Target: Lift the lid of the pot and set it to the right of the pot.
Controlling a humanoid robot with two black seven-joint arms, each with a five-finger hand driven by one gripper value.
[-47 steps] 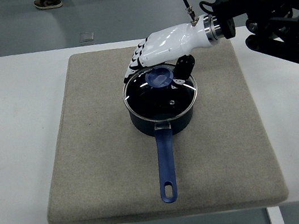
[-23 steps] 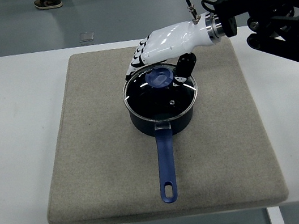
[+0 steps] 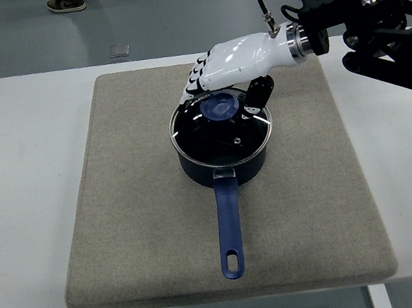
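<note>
Your right hand (image 3: 230, 71) hangs over the far side of the pot (image 3: 223, 149) in the middle of the mat (image 3: 137, 213) on the tabletop (image 3: 19, 169), fingers open and reaching past the blue knob (image 3: 220, 106) of the lid (image 3: 220, 130), which sits on the pot.

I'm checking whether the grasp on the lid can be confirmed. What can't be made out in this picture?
- Head view: the right hand covers the far side of the lid knob, so contact with the knob is unclear.
- What is in the pot: dark behind the glass lid.
- Left arm: outside the picture.
</note>
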